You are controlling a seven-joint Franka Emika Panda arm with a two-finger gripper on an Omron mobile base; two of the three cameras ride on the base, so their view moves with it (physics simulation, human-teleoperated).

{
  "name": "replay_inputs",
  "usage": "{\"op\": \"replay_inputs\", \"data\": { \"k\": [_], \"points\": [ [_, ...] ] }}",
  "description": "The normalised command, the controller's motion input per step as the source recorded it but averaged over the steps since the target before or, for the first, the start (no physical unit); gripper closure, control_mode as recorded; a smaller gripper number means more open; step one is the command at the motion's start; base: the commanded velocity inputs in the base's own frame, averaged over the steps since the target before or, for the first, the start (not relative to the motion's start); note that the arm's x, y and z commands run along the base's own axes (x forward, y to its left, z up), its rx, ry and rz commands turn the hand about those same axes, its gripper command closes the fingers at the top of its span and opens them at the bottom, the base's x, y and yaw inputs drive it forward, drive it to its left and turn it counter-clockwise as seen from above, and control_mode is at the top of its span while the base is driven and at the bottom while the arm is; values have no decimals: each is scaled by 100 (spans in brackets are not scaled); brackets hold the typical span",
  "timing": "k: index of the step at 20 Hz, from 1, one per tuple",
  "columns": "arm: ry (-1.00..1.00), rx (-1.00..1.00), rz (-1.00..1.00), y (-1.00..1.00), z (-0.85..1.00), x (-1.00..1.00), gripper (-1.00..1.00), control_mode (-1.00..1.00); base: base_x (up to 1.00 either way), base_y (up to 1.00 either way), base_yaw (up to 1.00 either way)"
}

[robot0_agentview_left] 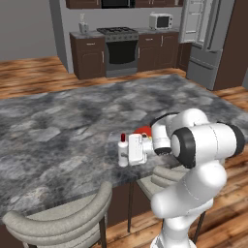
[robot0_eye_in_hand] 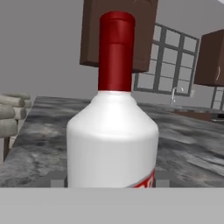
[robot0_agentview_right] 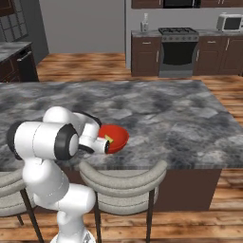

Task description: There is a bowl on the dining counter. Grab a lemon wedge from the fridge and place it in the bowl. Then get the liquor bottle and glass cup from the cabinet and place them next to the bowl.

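Left base view: we list a white bottle (robot0_agentview_left: pixel 123 151) with a red cap, upright on the grey marbled counter (robot0_agentview_left: pixel 58 126) near its front edge. The gripper (robot0_agentview_left: pixel 130 151) reaches sideways to it, jaws at either side of the body; whether they press on it or stand just clear we cannot tell. A red bowl (robot0_agentview_left: pixel 144 131) sits just behind the hand, partly hidden by the arm.

Right base view: we record the bowl (robot0_agentview_right: pixel 115 137) on the counter (robot0_agentview_right: pixel 180 114) with a small yellow lemon wedge (robot0_agentview_right: pixel 108 139) inside it. Two grey stools (robot0_agentview_right: pixel 124 182) stand below the front edge.

Hand view: we note the bottle (robot0_eye_in_hand: pixel 113 135) close up, upright, cap on top, a red label at its lower edge.

Background, left base view: stove (robot0_agentview_left: pixel 119 48), microwave (robot0_agentview_left: pixel 161 21), fridge (robot0_agentview_left: pixel 206 43) with its door open.
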Motion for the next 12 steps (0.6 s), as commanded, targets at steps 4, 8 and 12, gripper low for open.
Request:
{"op": "replay_inputs", "data": {
  "k": [4, 8, 12],
  "points": [
    [0, 0, 0, 4, -20, 18, 100, -100, 0, 0, 0],
    [0, 0, 0, 3, -21, 9, 100, -100, 0, 0, 0],
    [-8, 0, 0, 1, -21, -4, -100, -100, 0, 0, 0]
  ]
}}
